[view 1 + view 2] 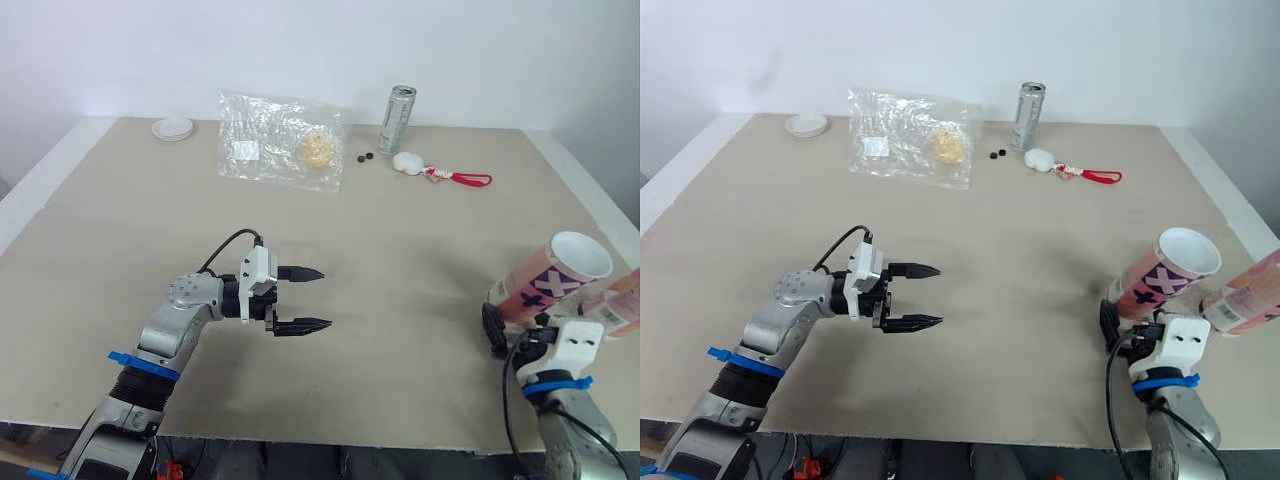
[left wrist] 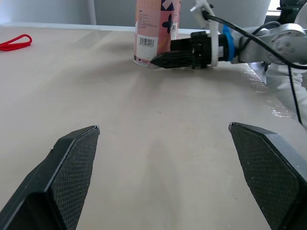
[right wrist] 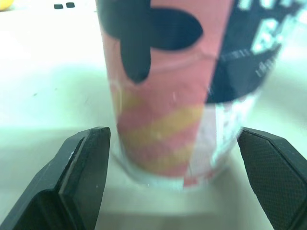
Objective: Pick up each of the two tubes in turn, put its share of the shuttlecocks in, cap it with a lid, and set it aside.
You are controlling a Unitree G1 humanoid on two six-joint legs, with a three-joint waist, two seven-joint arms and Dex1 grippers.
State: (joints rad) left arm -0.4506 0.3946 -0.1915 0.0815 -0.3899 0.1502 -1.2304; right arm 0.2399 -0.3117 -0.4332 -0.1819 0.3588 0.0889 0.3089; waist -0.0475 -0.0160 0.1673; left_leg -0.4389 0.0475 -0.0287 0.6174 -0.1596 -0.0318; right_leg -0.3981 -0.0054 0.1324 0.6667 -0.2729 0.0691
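The pink printed cardboard tube [image 1: 553, 277], white at its open mouth, stands upright on the beige table [image 1: 400, 260] with its base between the two fingers of the right gripper [image 3: 173, 130]. Those jaws are spread wide, one on each side of the base and close to it (whether either pad touches the wall I cannot tell). A second pink tube [image 1: 1248, 296] sits tilted just outside the right gripper's outer finger. The left gripper [image 1: 323, 297] hovers over bare table, jaws released, with the standing tube straight ahead of them and well apart. Far off to the side of those jaws, along the table's back edge, are a small round white lid [image 1: 173, 128], a clear plastic bag [image 1: 280, 140], a silver can [image 1: 397, 118] and a red cord [image 1: 465, 179].
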